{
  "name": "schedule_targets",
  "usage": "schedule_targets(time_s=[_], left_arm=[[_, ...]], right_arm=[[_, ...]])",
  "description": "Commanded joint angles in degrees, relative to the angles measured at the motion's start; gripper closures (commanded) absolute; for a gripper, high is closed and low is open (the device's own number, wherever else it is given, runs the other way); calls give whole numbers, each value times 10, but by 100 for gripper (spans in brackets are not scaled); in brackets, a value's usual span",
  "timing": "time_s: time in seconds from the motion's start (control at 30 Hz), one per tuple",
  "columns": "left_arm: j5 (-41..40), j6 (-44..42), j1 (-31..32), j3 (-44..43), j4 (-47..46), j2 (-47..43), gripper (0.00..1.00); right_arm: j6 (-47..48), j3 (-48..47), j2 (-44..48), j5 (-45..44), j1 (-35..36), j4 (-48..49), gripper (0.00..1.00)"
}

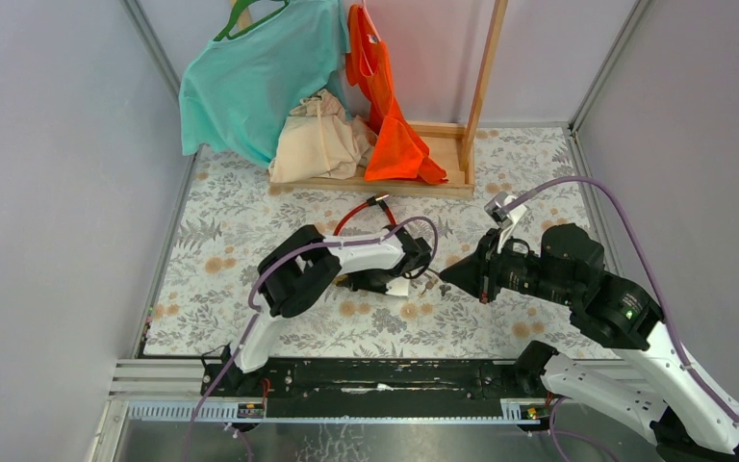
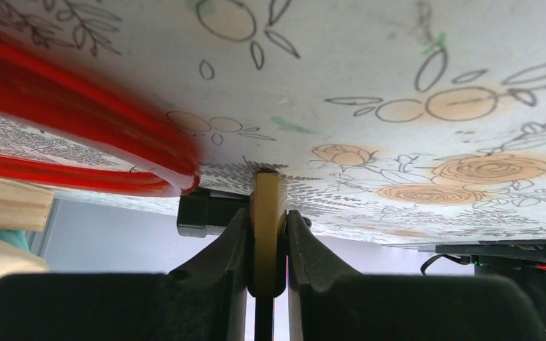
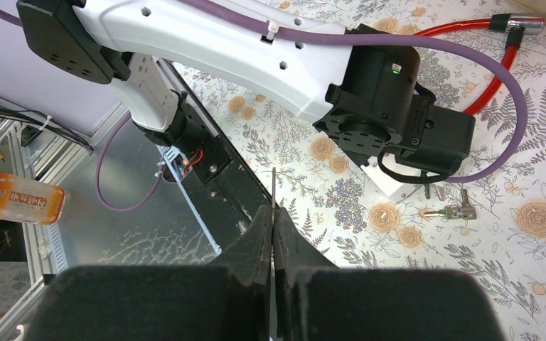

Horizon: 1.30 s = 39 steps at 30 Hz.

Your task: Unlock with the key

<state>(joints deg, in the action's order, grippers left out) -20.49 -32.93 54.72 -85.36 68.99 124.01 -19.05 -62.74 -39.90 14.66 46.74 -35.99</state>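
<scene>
Left jaws clamped on lock body; key bunch loose on table between the arms.

The left gripper (image 2: 266, 222) pinches the brass-coloured lock body (image 2: 268, 190) edge-on beside the loop of the red cable (image 2: 78, 117). The key bunch (image 3: 449, 211) lies flat on the floral table (image 1: 241, 241), just beside that gripper and apart from its jaws. The right gripper (image 3: 274, 227) holds a thin key and points toward the keys. At the far edge, the wooden rack (image 1: 443, 188) holds beige cloth (image 1: 322, 144) on its base, with a teal shirt (image 1: 250, 87) and an orange garment (image 1: 390, 135) hanging from it.
</scene>
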Motion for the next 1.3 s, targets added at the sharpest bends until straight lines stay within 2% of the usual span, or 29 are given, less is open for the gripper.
schedule_targets(time_s=[0.0,0.13,0.33,0.47,0.6,0.8,1.0,1.27], left_arm=[[28,1,-5,-21,24,-34,100],[55,1,-19,-36,36,-70,100],[198,0,-99,-125,78,-143,100],[355,-35,-182,-149,87,-209,100],[496,-98,-259,-114,75,-278,100],[803,-206,-355,-98,102,-340,100],[988,-254,-364,-100,141,-332,100],[1086,-261,-364,-84,141,-324,100]], right_arm=[[7,-25,-1,13,-2,13,100],[10,-34,1,4,-2,10,100],[27,-62,-3,-8,-2,-3,100],[34,-73,-12,-6,-2,4,100],[37,-62,-34,20,-2,32,100],[74,-104,-91,49,-2,48,100],[96,-74,-123,100,-2,94,100],[135,-83,-141,157,-2,123,100]])
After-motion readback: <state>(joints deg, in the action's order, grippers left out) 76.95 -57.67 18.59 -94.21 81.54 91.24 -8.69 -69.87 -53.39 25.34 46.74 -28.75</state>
